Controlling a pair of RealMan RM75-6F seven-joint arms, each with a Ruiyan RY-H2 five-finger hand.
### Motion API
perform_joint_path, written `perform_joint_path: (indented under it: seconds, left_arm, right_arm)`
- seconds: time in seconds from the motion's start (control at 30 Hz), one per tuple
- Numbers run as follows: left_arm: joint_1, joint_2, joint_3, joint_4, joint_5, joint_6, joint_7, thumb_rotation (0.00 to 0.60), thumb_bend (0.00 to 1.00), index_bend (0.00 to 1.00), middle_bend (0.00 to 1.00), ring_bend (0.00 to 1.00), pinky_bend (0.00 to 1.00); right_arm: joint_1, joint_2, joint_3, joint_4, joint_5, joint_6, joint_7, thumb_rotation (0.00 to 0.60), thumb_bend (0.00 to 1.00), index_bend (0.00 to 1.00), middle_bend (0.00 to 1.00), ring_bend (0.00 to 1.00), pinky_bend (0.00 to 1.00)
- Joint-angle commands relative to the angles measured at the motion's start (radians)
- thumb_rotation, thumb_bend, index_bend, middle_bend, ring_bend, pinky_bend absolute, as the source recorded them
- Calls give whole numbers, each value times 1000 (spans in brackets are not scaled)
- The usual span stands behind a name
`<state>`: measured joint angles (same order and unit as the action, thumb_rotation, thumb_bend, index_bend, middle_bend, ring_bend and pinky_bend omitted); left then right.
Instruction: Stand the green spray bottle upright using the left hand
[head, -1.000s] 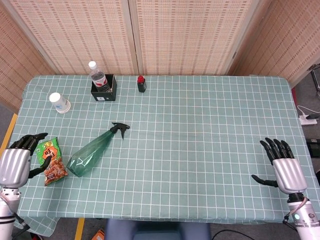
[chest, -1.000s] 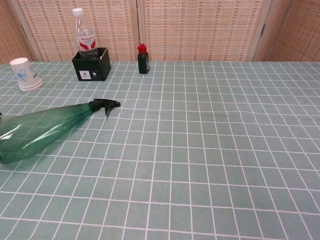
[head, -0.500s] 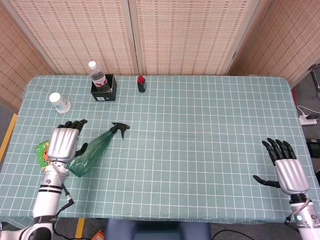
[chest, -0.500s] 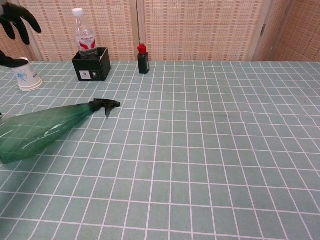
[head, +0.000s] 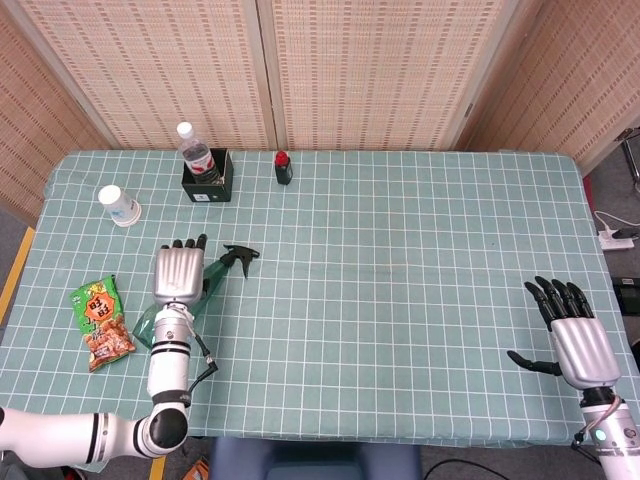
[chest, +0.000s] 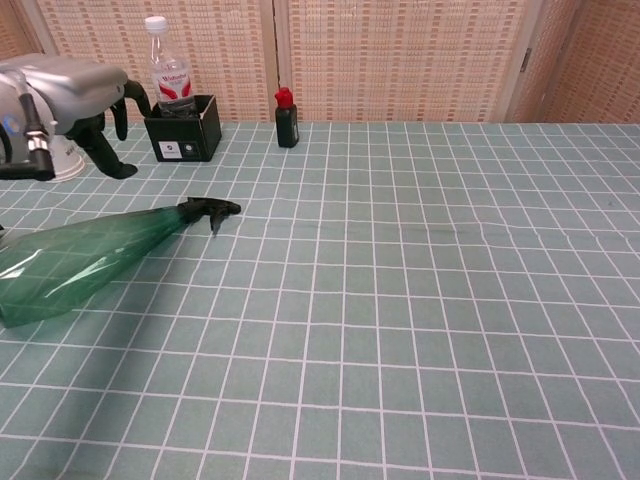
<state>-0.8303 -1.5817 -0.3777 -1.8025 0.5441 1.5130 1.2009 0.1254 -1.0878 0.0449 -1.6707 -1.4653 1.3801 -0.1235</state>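
The green spray bottle (chest: 85, 258) lies on its side on the checked tablecloth (head: 400, 280), black nozzle (chest: 210, 210) pointing toward the far edge. It looks like thin, clear plastic, probably light and smooth, so I'd wrap its wider body near the base, not the nozzle. My left hand (head: 176, 272) hovers above it, fingers apart, holding nothing. My right hand (head: 572, 335) rests spread, well apart.

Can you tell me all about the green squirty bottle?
The green spray bottle looks like see-through green plastic, with a black trigger nozzle at its narrow end. It lies on its side on the checked tablecloth, nozzle toward the far side. The left hand hovers above it, open, not touching it.
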Motion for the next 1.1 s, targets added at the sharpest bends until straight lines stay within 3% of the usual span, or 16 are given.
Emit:
perform_joint_path:
  seconds: [0.03, 0.23, 0.53, 0.7, 0.97, 1.1]
  left_arm:
    - [-28, -34, 3, 76, -17, -12, -8, 600, 262, 213, 329, 301, 422]
    - [-45, -56, 28, 190, -23, -54, -18, 600, 259, 212, 324, 302, 414]
    - [-56, -78, 54, 271, -96, -73, 36, 600, 236, 183, 301, 295, 410]
    - [-57, -108, 31, 294, -124, -69, 8, 600, 232, 169, 293, 285, 362]
    - [-71, -147, 43, 318, -134, -51, 33, 600, 232, 176, 290, 283, 361]
    - [-94, -165, 8, 303, -172, -20, 72, 600, 232, 171, 285, 278, 359]
  right_arm:
    - [2, 2, 0, -1, 5, -6, -3, 600, 60, 94, 29, 0, 0]
    - [4, 4, 0, -7, 8, -10, -5, 600, 59, 94, 29, 0, 0]
    - [6, 5, 0, -9, 10, -12, -10, 600, 60, 94, 30, 0, 0]
    - [6, 4, -1, -10, 14, -15, -22, 600, 59, 94, 30, 0, 0]
    - [7, 7, -1, -12, 16, -17, -18, 600, 60, 94, 30, 0, 0]
    - [8, 7, -1, -13, 17, -18, -20, 600, 59, 94, 30, 0, 0]
